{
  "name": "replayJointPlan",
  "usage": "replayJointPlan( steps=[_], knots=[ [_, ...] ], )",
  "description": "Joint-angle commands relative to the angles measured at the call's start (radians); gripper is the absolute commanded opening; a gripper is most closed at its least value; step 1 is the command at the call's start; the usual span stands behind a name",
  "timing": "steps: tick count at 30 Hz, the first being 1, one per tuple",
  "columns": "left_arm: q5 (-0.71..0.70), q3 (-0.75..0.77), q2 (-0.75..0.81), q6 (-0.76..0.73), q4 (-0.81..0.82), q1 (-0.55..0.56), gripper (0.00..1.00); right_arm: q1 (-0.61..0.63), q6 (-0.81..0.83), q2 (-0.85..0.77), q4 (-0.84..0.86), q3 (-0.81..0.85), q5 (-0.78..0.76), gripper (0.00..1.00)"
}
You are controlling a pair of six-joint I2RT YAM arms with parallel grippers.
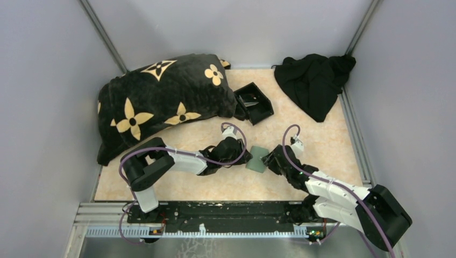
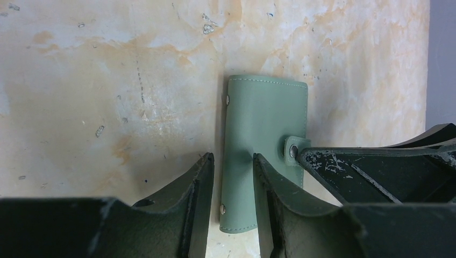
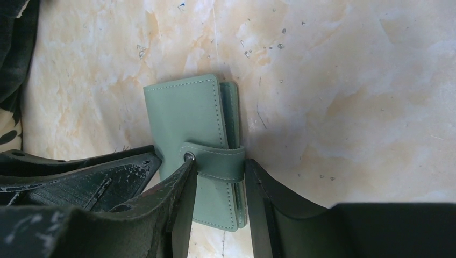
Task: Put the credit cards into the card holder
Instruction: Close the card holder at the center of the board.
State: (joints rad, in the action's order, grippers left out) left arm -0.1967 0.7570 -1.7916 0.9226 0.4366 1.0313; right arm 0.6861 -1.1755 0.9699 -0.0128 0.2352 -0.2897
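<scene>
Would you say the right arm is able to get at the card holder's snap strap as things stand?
Probably yes: the right gripper straddles the strap of the card holder; nothing lies between, and the left gripper sits at the opposite edge.

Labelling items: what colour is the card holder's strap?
Sage green strap, matching the card holder; clearest in right wrist view.

The card holder (image 1: pixel 257 159) lies on the tabletop (image 1: pixel 215 185), one long edge between the left end effector's (image 2: pixel 232 161) fingers, the strap edge between the right end effector's (image 3: pixel 218 167), with a box (image 1: pixel 254 102) beyond both, a pillow (image 1: pixel 161 102) further left and a cloth (image 1: pixel 314 86) further right.
</scene>
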Motion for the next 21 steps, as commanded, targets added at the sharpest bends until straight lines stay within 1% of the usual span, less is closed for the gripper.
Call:
replayJointPlan(
  steps=[1, 10, 21],
  knots=[
    [0.021, -0.012, -0.052, -0.012, -0.113, 0.0, 0.4, -0.018, 0.0, -0.009, 0.062, -0.005, 0.004, 0.39],
    [0.026, -0.005, -0.058, -0.012, -0.116, 0.0, 0.4, -0.033, 0.011, -0.025, 0.091, -0.015, 0.023, 0.41],
    [0.029, 0.001, -0.067, -0.012, -0.13, 0.0, 0.4, -0.065, 0.033, 0.043, 0.157, -0.018, 0.067, 0.42]
  ],
)
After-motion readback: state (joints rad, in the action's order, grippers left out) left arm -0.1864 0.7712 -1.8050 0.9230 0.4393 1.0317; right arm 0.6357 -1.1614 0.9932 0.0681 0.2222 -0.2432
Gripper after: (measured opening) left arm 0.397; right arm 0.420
